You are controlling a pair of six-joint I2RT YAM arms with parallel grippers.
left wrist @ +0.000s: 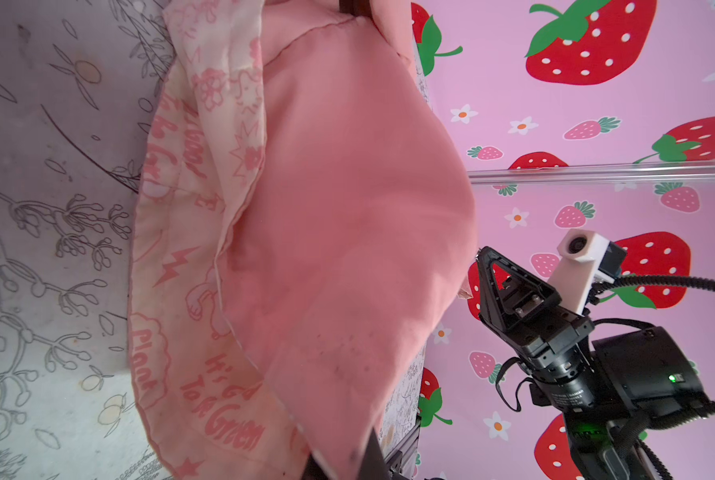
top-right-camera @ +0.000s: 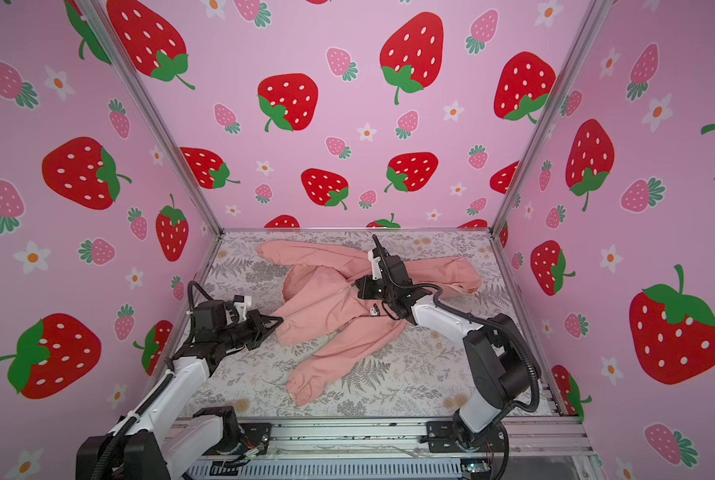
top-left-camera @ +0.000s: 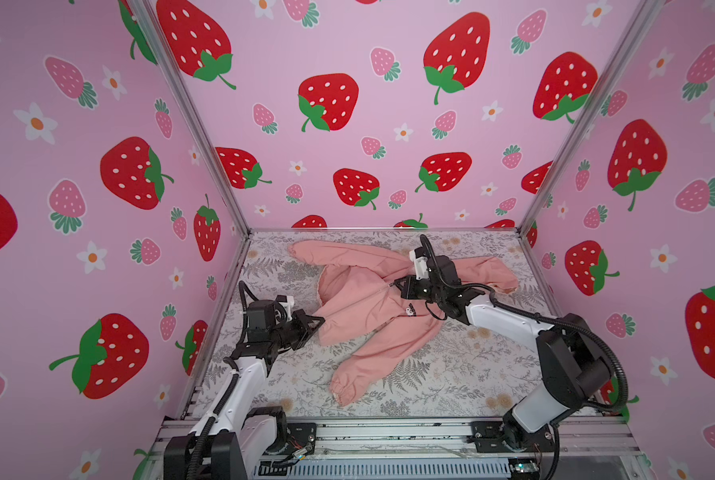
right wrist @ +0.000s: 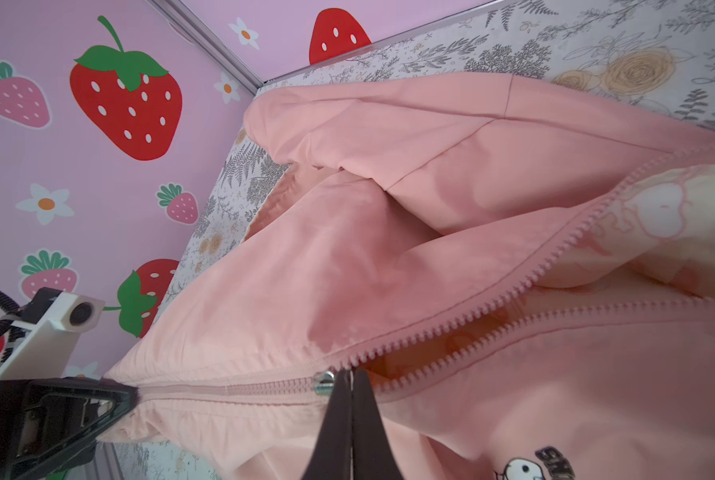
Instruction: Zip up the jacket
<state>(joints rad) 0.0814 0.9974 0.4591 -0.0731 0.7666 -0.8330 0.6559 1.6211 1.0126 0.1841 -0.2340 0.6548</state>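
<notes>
Resting on a floral table (top-left-camera: 451,374) (strawberry-print walls (top-left-camera: 98,124)), the jacket (top-left-camera: 360,307) sprawls.

1 jacket (top-left-camera: 360,307), with 1 zipper (right wrist: 264,390), 1 slider (right wrist: 324,380), 1 chest logo (top-left-camera: 410,309). 2 sleeves: far sleeve (top-left-camera: 306,251), near sleeve (top-left-camera: 347,380). 2 arms: left arm (top-left-camera: 239,382), right arm (top-left-camera: 505,320). 2 grippers: left gripper (top-left-camera: 320,321), right gripper (top-left-camera: 397,284). 2 wrist cameras: left wrist camera (right wrist: 82,313), right wrist camera (left wrist: 576,247). 1 floral mat (top-left-camera: 451,374). 3 strawberry-print walls (top-left-camera: 368,124).

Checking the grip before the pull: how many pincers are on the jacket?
2. The left pincer is shut on the jacket's hem at the zipper's closed end; the right pincer is shut at the zipper slider, partway up the front.
</notes>
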